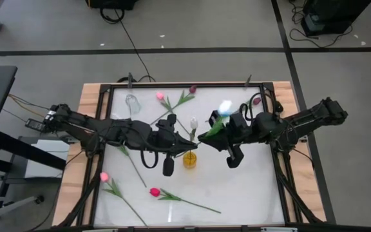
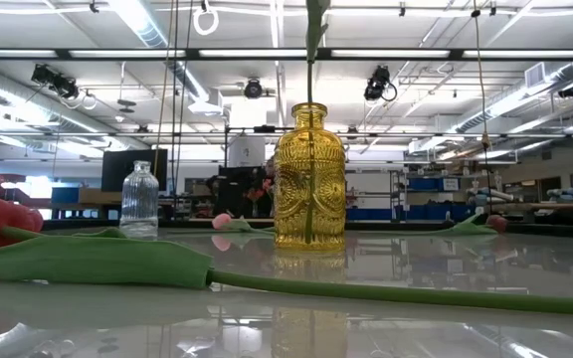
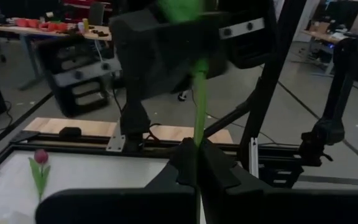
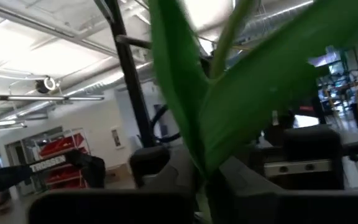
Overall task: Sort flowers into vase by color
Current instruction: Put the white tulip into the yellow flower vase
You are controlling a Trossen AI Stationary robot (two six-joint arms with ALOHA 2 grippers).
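Observation:
A yellow glass vase [image 1: 190, 159] stands mid-table; in the low view [image 2: 309, 179] a green stem [image 2: 313, 40] comes down into its neck. That stem belongs to a white-headed tulip [image 1: 224, 106]. My left gripper [image 1: 189, 146] is shut on another tulip's stem, high above the vase. My right gripper [image 1: 205, 136] is shut on that other tulip higher up, at the leaves. A clear glass bottle [image 1: 132, 102] stands at the far left. Loose tulips lie on the table: pink [image 1: 160, 96], purple [image 1: 192, 89], pink [image 1: 104, 176] and red [image 1: 154, 192]. My left gripper pinches the thin green stem [image 3: 197, 134] between its two fingertips, coming level from the table's left and lying across the stem. The stem runs up from the fingers to the other gripper. My right gripper holds the tulip at its broad leaves [image 4: 188, 124] and stem, which rise out from between its fingers. It comes from the table's right. The flower head stands above it and the stem's lower end is in the air, outside the vase.
Another purple tulip [image 1: 256, 100] lies near the far right corner. A red tulip with a long leaf [image 2: 88, 261] lies close in front of the low camera. The black frame [image 1: 108, 90] rims the white table top.

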